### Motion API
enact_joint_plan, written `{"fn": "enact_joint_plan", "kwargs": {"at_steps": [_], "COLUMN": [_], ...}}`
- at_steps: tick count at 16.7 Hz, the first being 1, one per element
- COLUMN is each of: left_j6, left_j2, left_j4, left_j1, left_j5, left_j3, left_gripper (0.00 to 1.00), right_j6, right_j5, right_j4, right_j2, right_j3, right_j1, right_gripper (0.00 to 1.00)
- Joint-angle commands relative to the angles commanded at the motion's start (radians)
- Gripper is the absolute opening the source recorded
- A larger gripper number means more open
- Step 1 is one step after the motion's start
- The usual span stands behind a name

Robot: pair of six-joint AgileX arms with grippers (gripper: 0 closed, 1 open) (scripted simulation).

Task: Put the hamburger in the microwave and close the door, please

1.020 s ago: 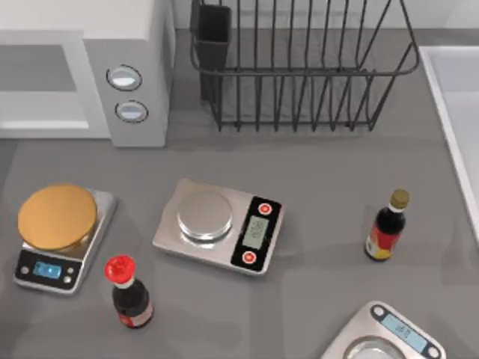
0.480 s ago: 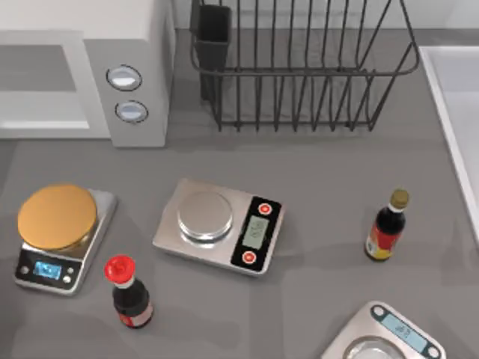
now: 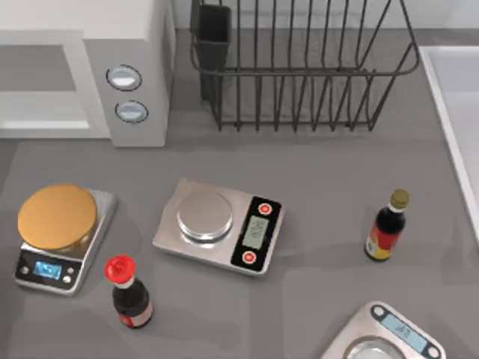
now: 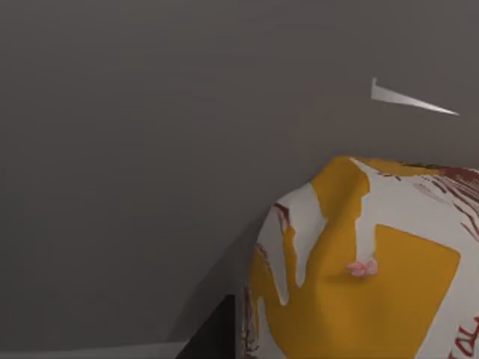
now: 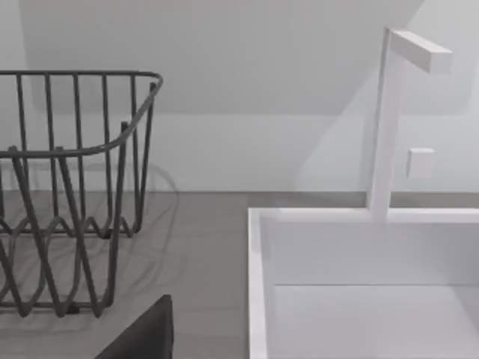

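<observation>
The microwave (image 3: 142, 30) stands at the table's back left, white, with two silver knobs (image 3: 124, 77) and its grey cavity (image 3: 37, 67) showing open. The door is out of view. Close up in the left wrist view is the hamburger (image 4: 359, 269), cream-white with orange-yellow blotches, in front of a plain grey surface. A dark part of my left gripper (image 4: 217, 333) sits right beside it; whether it holds the hamburger cannot be told. A dark part of my right gripper (image 5: 142, 333) shows low in the right wrist view, near the rack and sink.
A golden-brown disc (image 3: 58, 217) lies on the left scale. A silver scale (image 3: 217, 224) sits mid-table and a third scale (image 3: 385, 336) at the front right. Two bottles stand up: red-capped (image 3: 129, 295) and dark (image 3: 387, 228). Black wire rack (image 3: 299, 67) at the back, white sink (image 3: 456, 97) on the right.
</observation>
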Motion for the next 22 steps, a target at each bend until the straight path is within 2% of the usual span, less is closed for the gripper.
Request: {"fn": "enact_joint_plan", "kwargs": {"at_steps": [4, 17, 22], "left_j6": [-0.001, -0.001, -0.001], "left_j2": [0.002, 0.002, 0.002], "left_j4": [0.0, 0.0, 0.0], "left_j1": [-0.001, -0.001, -0.001], "left_j5": [0.0, 0.0, 0.0], "left_j3": [0.001, 0.001, 0.001], "left_gripper": [1.0, 0.02, 0.0], "right_j6": [0.0, 0.0, 0.0], "right_j5": [0.0, 0.0, 0.0], "right_j4": [0.0, 0.0, 0.0], "right_j2": [0.0, 0.0, 0.0], "right_j3": [0.0, 0.0, 0.0], "right_j1": [0.0, 0.0, 0.0], "right_gripper": [1.0, 1.0, 1.0]}}
